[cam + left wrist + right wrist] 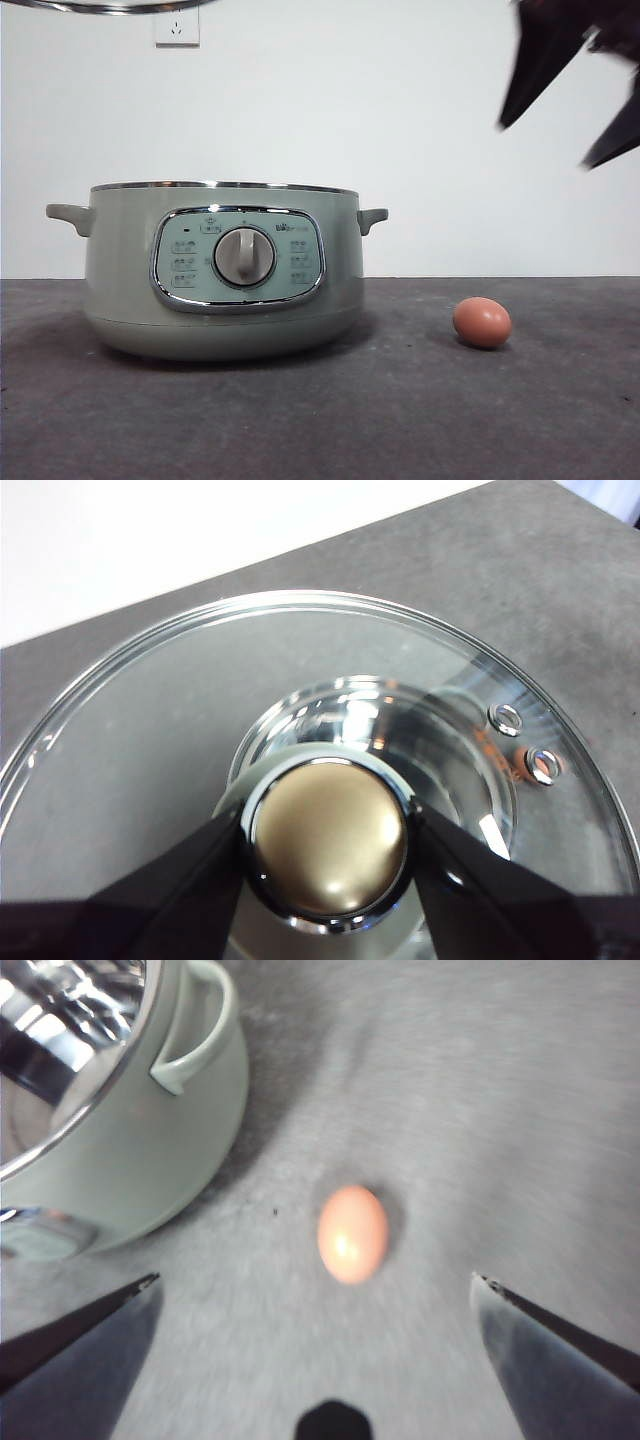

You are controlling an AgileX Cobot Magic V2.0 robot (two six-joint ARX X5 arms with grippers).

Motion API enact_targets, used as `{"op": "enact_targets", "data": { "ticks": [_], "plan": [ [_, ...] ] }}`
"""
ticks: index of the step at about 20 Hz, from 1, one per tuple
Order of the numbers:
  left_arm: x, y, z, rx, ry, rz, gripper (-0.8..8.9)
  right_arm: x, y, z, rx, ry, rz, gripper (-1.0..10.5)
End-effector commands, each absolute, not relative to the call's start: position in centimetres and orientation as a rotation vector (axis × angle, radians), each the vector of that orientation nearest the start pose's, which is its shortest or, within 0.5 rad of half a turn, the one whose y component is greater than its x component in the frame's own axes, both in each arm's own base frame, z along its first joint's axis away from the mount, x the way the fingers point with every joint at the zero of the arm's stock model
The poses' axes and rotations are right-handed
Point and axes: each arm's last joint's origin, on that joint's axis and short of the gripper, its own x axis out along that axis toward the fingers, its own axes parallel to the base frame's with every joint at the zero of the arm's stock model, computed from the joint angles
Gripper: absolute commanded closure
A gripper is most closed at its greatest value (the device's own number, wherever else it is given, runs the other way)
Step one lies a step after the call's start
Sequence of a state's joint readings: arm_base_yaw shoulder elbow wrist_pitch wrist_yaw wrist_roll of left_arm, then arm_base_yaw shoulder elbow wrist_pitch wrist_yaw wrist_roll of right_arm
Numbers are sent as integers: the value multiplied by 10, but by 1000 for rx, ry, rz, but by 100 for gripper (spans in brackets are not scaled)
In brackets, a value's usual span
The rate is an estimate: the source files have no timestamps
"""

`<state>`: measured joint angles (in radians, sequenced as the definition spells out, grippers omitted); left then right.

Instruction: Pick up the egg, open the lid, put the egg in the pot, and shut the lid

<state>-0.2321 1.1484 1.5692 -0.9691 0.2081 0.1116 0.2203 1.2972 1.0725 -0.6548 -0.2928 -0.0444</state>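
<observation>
Gripping the lid [300, 770] by its knob above the pot [120, 270], the left gripper [328, 852] could let the glass tilt or slip. The right gripper [315, 1290], spread wide over the egg [352, 1233] on the tabletop [400, 420], may nudge it rolling. Only the lid's rim shows from the front; the right jaws blur.

The pot [222, 270] carries a chrome-framed control panel [238, 258] on its front face. Small dark markings surround the central dial [244, 256]: groups of printed labels on either side of it and a short brand mark above it to one side. All are too small and blurred to read. No other text, numbers or signs are legible in any view.
</observation>
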Motion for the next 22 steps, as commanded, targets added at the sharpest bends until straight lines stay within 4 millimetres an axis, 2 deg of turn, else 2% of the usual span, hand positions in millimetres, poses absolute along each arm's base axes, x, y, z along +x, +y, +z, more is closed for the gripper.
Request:
{"op": "enact_targets", "data": {
  "ticks": [1,5,11,15,17,19,22],
  "plan": [
    [162,-41,463,108,453,-446,822,270,78,271,-28,909,487,352],
    [124,-32,464,105,433,-435,822,294,98,236,-79,963,474,352],
    [82,-23,432,72,467,-420,822,316,108,191,-107,1050,450,353],
    [59,-18,421,54,481,-395,822,322,112,175,-116,1070,445,372],
    [48,-14,419,64,490,-354,822,323,115,169,-131,1078,438,453],
    [40,-12,417,69,499,-337,822,324,120,164,-139,1087,438,478],
    [34,-11,416,65,494,-336,822,322,125,158,-163,1102,424,732]
  ]
}}
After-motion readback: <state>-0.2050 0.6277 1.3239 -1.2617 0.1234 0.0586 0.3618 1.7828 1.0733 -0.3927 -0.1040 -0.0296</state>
